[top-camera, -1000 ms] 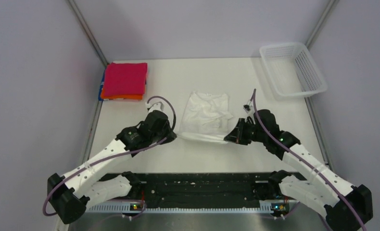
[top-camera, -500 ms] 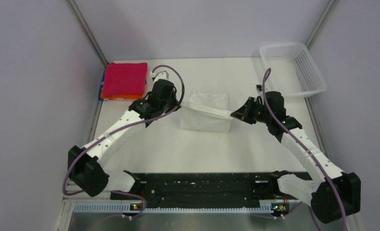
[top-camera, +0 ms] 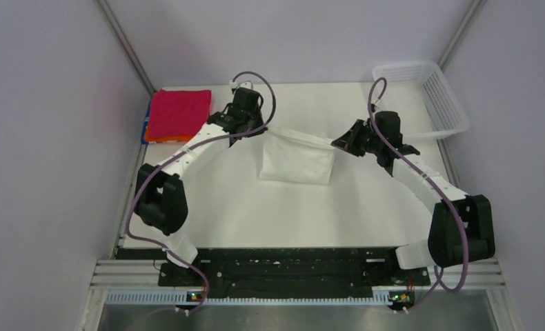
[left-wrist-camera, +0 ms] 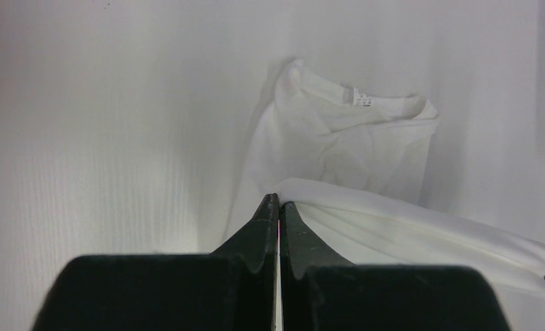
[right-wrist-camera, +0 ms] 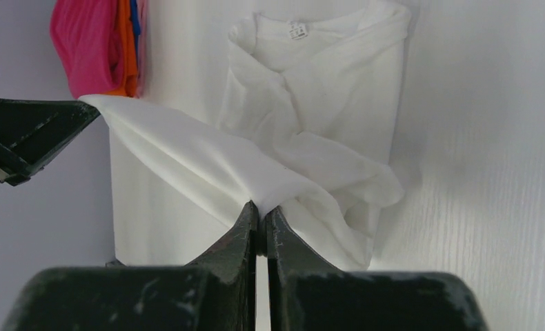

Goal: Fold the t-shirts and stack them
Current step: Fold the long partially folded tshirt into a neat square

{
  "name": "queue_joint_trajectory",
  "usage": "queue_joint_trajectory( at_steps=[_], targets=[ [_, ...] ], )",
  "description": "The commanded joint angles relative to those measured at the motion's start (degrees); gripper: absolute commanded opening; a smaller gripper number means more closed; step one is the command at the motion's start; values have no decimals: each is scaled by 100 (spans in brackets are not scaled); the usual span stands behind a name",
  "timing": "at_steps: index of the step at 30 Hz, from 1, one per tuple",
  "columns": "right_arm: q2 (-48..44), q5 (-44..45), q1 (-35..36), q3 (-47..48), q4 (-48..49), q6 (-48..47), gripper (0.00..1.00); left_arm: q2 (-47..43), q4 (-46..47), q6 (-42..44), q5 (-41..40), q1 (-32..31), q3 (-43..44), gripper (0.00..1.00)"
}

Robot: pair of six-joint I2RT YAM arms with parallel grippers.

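Note:
A white t-shirt lies mid-table, its print not showing. My left gripper is shut on its hem corner and my right gripper is shut on the other corner. They hold that edge taut above the shirt's far part, over the collar with its label. The folded crimson shirt tops a stack with orange and blue ones at the far left, also in the right wrist view.
A white plastic mesh basket stands at the far right corner. Metal frame posts rise at the back corners. The table's left edge runs beside the left arm.
Both grippers have carried the shirt's near edge up and away from the bases, over the shirt toward its collar. The arms have stretched out further.

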Motion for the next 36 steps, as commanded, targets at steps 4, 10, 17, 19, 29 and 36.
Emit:
queue_joint_trajectory(
  at_steps=[4,10,17,19,29,36],
  targets=[
    [1032,467,-237,667,678,-234,0,937,105,300,-420,493,964,0],
    [1883,463,-242,960,1097,-210,0,1668,163,359,-246,650,1505,0],
    [2583,689,-254,1244,1448,-197,0,2314,230,370,-32,708,1868,0],
    [2804,688,-252,1373,1521,-189,3,2473,210,359,64,726,2035,0],
    [2503,1284,-249,1982,730,-423,94,2336,45,299,814,752,2267,82],
    [1860,-22,44,1048,1641,-154,96,1664,905,11,2009,735,1161,88]
  ],
)
